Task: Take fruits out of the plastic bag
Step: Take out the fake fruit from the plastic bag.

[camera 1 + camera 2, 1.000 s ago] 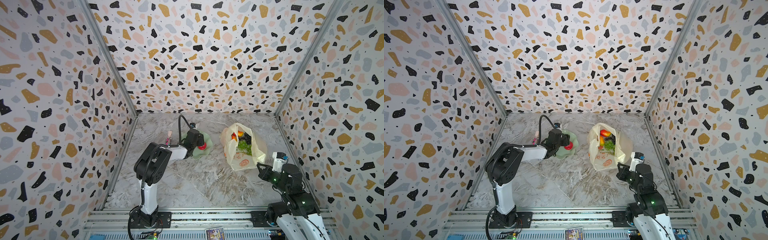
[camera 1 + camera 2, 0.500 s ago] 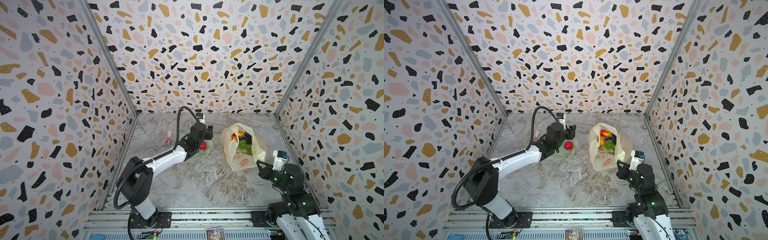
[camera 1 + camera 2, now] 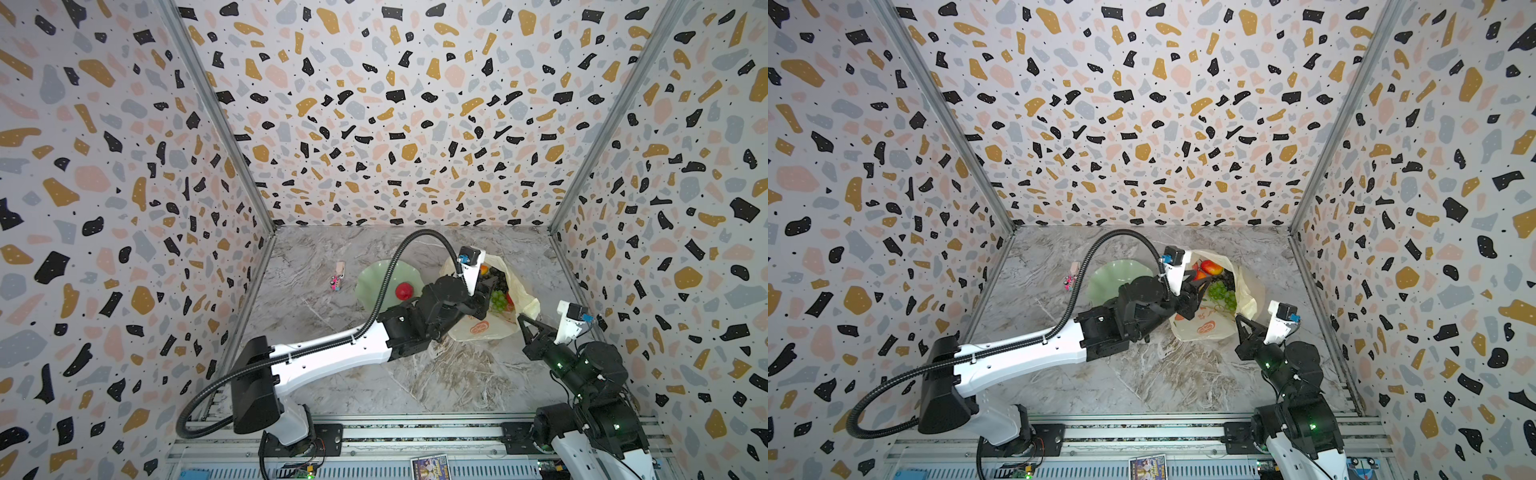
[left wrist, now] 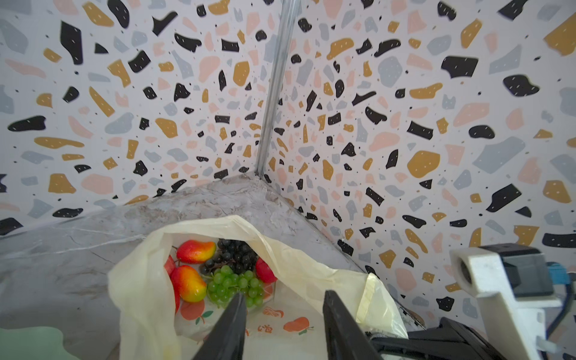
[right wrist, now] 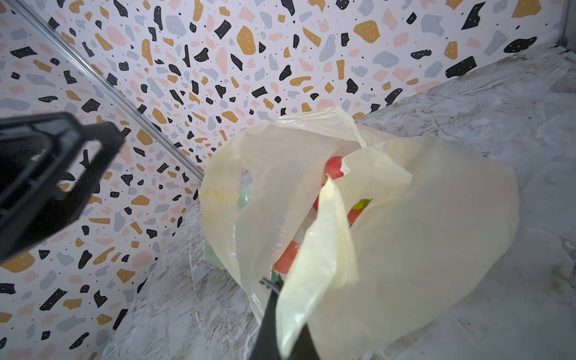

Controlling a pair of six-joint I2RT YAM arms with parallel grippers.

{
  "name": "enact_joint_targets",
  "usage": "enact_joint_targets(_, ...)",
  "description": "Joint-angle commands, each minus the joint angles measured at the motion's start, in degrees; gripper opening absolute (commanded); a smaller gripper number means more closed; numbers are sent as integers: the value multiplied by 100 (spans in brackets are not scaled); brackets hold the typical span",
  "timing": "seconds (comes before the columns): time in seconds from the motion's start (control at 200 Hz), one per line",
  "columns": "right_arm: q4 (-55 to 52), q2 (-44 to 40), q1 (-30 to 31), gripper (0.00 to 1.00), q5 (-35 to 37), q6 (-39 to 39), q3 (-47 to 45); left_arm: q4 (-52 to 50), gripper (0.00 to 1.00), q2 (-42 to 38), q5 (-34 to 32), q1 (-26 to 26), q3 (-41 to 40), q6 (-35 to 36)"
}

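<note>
The bunch of small green plastic grapes (image 4: 237,285) is seen inside the open mouth of the crinkly pale-yellow plastic bag (image 4: 311,265). It lies crosswise just beyond the left gripper (image 4: 283,294), whose jaws are parted and empty. The right gripper (image 3: 524,326) is clamped on the bag's rim flap, its tips veiled by film. Fruit beneath the grapes cannot be made out.

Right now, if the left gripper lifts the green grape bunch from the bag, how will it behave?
The green grape bunch looks knobbly, so it probably won't roll and may dangle loosely. It lies against the black grapes, so those might shift too.
</note>
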Motion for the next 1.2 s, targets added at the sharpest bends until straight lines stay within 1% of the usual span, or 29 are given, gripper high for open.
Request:
enact_joint_targets(0.0, 139, -43, 78, 0, -32, -80, -93, -260, 41, 539, -23, -150, 285, -91)
enact_joint_targets(0.13, -23, 22, 74, 0, 76, -102, 1, -160, 38, 1006, 232, -182, 496, -104)
enact_joint_targets(0.195, -188, 58, 78, 0, 207, -170, 92, -118, 36, 1211, 94, -173, 560, -18)
enact_joint_targets(0.28, -471, 55, 78, 0, 489, -236, 146, -120, 31, 1488, -220, -157, 732, 28)
enact_joint_targets(0.36, -513, 23, 78, 0, 580, -240, 174, -149, 29, 1747, -191, -104, 928, 51)
enact_joint_targets(0.405, -549, 43, 78, 0, 682, -182, 168, -153, 33, 1892, -155, -59, 1019, 8)
enact_joint_targets(0.481, -632, 144, 78, 0, 789, -166, 216, -239, 44, 2141, -44, 85, 1184, -177)
enact_joint_targets(0.596, -744, 309, 78, 0, 848, -139, 278, -385, 48, 2429, 295, 411, 1347, -588)
enact_joint_targets(0.711, -747, 339, 78, 0, 831, -139, 257, -297, 49, 2671, 434, 623, 1487, -631)
enact_joint_targets(0.726, -745, 508, 78, 0, 848, -151, 254, -272, 49, 2707, 445, 641, 1506, -627)
enact_joint_targets(0.836, -750, 653, 78, 0, 960, -141, 271, -288, 49, 3030, 602, 713, 1797, -564)
enact_joint_targets(0.946, -688, 878, 78, 0, 961, -81, 368, -482, 40, 3255, 780, 766, 2065, -323)
enact_joint_targets(1.031, -613, 1058, 78, 0, 1055, -130, 584, -418, 38, 3238, 967, 809, 1968, -51)
enact_joint_targets(1.126, -554, 1155, 78, 0, 1309, -288, 857, -396, 39, 3229, 898, 867, 1808, 123)
enact_joint_targets(1.196, -465, 1156, 78, 0, 1476, -425, 986, -453, 44, 3315, 859, 927, 1822, 116)
